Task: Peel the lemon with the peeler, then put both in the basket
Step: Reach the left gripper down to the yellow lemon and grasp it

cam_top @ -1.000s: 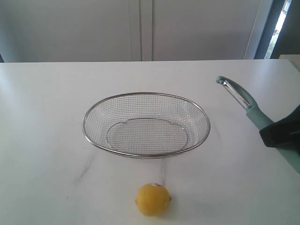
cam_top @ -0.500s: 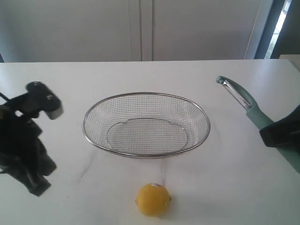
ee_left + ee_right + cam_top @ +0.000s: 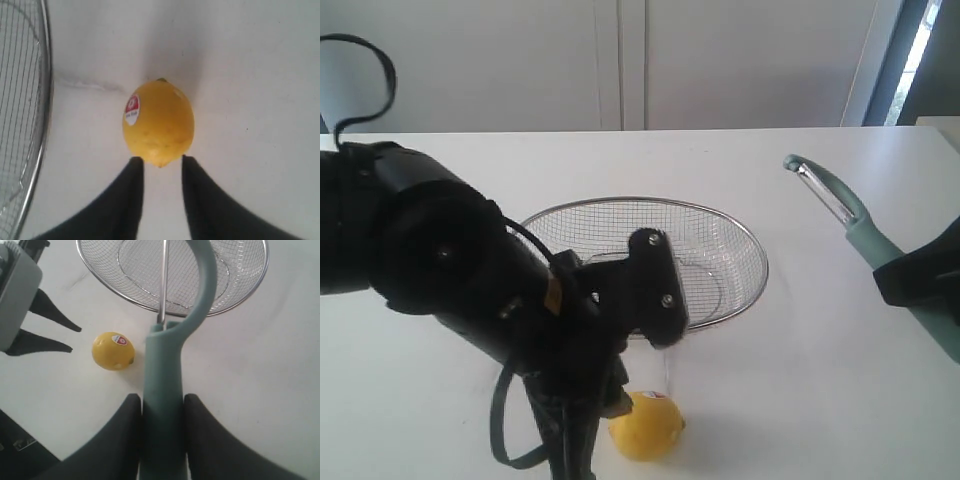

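Near the front edge of the desk [image 3: 820,400] sits the small round yellow lemon [image 3: 647,425], with the open left gripper [image 3: 160,161] just short of it. Meanwhile the right gripper [image 3: 161,404] squeezes the slim teal-handled peeler [image 3: 840,210]. I think grabbing comes first: push forward, then close gently.

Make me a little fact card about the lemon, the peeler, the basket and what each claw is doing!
lemon: on the table, outside the basket, sticker showing, not peeled yet
peeler: handle gripped by the right claw, head toward the basket
basket: on the table, nothing seen inside
left claw: open, one fingertip each side of the lemon's end
right claw: shut on the peeler
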Controlling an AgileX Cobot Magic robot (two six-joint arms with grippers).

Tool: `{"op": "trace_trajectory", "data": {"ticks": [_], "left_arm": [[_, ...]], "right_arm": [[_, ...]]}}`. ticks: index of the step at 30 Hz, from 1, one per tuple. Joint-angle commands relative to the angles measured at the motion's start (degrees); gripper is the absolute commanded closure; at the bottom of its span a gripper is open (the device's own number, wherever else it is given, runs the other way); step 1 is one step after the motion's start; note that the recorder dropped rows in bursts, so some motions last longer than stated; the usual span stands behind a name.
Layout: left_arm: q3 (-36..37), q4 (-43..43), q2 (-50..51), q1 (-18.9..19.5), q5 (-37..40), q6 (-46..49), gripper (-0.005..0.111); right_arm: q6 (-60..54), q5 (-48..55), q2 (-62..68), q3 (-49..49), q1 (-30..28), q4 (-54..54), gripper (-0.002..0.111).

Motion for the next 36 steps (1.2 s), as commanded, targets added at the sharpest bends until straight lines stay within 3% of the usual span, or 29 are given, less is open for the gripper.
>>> {"op": "trace_trajectory", "data": {"ticks": [1, 2, 4, 36], "left_arm": [[-0.7, -0.3, 1.5, -2.3, -2.3, 6.6, 0.03], [-0.7, -0.3, 1.7, -2.5, -2.7, 7.4, 0.022], [-0.7, -0.3, 2.0, -2.5, -3.9, 7.4, 0.019], [-0.7, 1.2, 13.5, -2.4, -11.3, 7.3, 0.02]], "right_arm": [[-0.1, 0.5, -0.4, 0.2, 0.1, 0.3, 0.108], [-0.1, 0.5, -0.4, 0.2, 0.1, 0.3, 0.108], [-0.1, 0.5, -0.4, 0.2, 0.1, 0.3, 0.108], [-0.1, 0.6, -0.4, 0.2, 0.1, 0.2, 0.108]]}}
